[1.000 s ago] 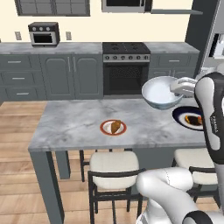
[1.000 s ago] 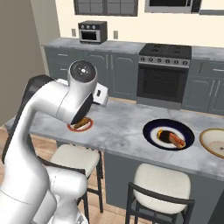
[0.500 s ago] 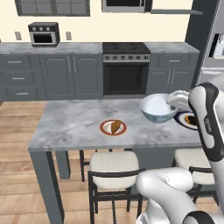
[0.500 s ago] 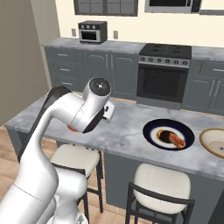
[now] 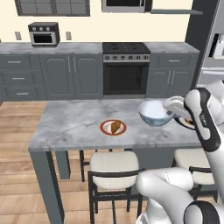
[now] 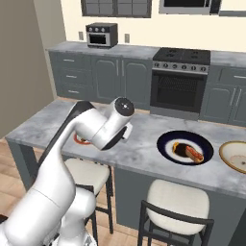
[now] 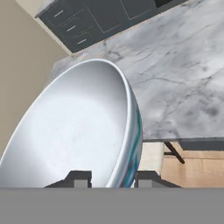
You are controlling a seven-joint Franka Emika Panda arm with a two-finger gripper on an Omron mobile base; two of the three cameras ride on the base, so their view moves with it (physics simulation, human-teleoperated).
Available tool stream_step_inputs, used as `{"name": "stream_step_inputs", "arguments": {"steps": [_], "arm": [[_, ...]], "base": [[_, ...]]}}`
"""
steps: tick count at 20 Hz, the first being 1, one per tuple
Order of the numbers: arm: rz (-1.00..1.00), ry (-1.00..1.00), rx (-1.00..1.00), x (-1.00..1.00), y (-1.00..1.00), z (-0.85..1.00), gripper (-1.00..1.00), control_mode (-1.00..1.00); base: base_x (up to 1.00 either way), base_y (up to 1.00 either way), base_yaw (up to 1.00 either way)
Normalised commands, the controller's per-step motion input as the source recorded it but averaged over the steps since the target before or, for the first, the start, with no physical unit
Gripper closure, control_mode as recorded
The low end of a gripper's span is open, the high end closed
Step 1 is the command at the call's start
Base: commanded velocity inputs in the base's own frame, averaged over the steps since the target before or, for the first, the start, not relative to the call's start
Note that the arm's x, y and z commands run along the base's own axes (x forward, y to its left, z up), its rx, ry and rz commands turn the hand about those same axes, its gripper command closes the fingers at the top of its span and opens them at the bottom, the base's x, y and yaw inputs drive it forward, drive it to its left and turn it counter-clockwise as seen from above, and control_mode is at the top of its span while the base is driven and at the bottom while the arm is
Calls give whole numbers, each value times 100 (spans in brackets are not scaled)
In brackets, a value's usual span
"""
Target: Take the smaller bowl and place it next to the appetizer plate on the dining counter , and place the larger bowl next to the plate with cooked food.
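My gripper (image 7: 113, 179) is shut on the rim of the smaller bowl (image 7: 78, 131), white with a blue pattern outside. In the left base view the smaller bowl (image 5: 155, 113) hangs low over the dining counter (image 5: 70, 122), to the right of the appetizer plate (image 5: 113, 127), with the gripper (image 5: 174, 107) on its right rim. I cannot tell whether the bowl touches the marble. The plate with cooked food (image 6: 185, 147) lies further right, and the larger bowl (image 6: 235, 156) sits at the counter's right end. My arm partly covers the appetizer plate (image 6: 79, 140) in the right base view.
Cream-cushioned stools (image 5: 114, 164) (image 6: 178, 202) stand along the near side of the dining counter (image 6: 144, 153). Behind it run grey cabinets with a stove (image 5: 125, 65) and a toaster oven (image 5: 43, 33) on the marble top.
The arm has carried the smaller bowl down and to the left, from high over the counter's right part to low beside the appetizer plate.
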Motion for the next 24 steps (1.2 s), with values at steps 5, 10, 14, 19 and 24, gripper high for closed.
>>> {"name": "stream_step_inputs", "arguments": {"steps": [5,10,14,19,24], "arm": [[0,9,0,61,0,-40,100,-100],[0,3,-1,64,-2,-50,100,-100],[0,0,-1,65,-4,-52,100,-100],[0,0,0,61,-5,-45,100,-100],[0,0,0,58,-7,-40,100,-100]], "base": [[0,0,0],[0,0,0],[0,0,0],[0,0,0],[0,0,0]]}}
